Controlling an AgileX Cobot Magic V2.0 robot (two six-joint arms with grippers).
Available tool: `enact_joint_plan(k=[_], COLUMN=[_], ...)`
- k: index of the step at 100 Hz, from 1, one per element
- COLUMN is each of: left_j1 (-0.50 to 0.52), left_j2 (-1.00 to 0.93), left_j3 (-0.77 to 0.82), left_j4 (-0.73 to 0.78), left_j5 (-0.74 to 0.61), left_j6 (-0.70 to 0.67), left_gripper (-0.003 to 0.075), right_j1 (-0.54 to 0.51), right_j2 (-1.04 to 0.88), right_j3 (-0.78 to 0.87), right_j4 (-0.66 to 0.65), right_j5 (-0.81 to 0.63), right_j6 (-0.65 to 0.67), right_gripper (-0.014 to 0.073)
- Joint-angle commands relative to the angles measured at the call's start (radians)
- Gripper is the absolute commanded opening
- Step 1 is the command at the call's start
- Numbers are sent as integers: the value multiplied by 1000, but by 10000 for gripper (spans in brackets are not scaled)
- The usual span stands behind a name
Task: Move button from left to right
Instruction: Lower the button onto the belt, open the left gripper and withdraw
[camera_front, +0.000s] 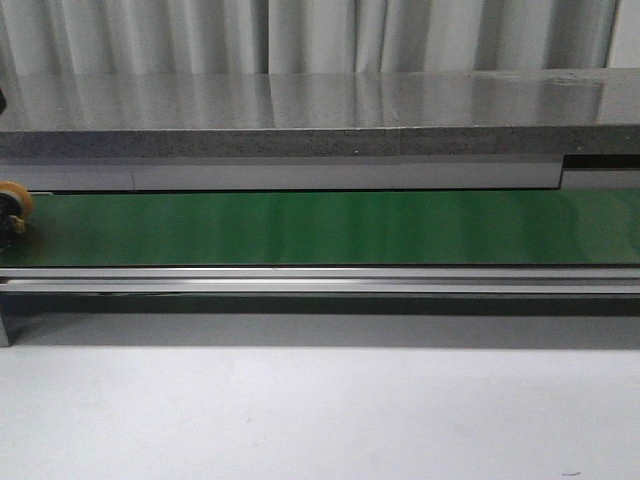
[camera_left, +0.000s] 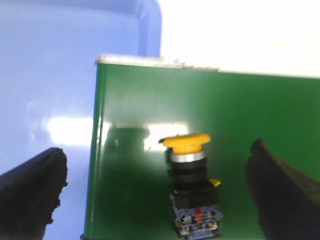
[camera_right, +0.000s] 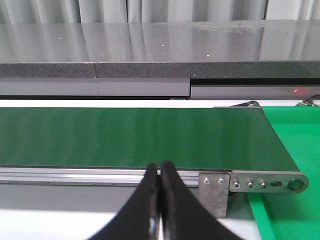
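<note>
1. Left gripper: fingers spread wide apart, gripping nothing. The button lies on its side between them, touching neither finger.
2. Button: yellow-orange cap at one end, silver collar next to it, black body with blue-red marking at the base. It rests on the green belt near the belt's end edge.
3. Beside that belt end lies a blue tray, close to one finger.
4. Front view: the button sits at the far left of the belt, partly cut off by the frame edge.
5. Right gripper: fingertips pressed together, nothing between them, over the belt's aluminium side rail.
6. Behind the belt runs a grey stone ledge.
</note>
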Motion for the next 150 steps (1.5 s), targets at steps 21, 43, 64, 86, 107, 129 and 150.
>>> enact_joint_plan(k=[21, 43, 64, 86, 107, 129, 150], left_j1=[-97, -109, -109, -109, -109, -109, -109], left_j2=[-343, -629, -936, -1222, -1422, -1454, -1454], left_j3=[210, 476, 740, 916, 986, 1032, 1034], left_j4=[-19, -19, -44, -50, -50, -50, -50], left_j5=[-282, -470, -602, -609, -605, -600, -601], left_j6=[6, 6, 6, 6, 6, 6, 6], left_gripper=[686, 686, 686, 686, 686, 686, 649], right_j1=[-2, -2, -2, -2, -2, -2, -2], right_j2=[-17, -17, -17, -17, -17, -17, -17], right_j3=[0, 0, 0, 0, 0, 0, 0], right_j4=[2, 2, 2, 2, 2, 2, 2], right_j5=[-83, -83, -83, -83, -83, -83, -83], right_j6=[-4, -4, -4, -4, -4, -4, -4], right_gripper=[-68, -68, -68, -68, -68, -68, -68])
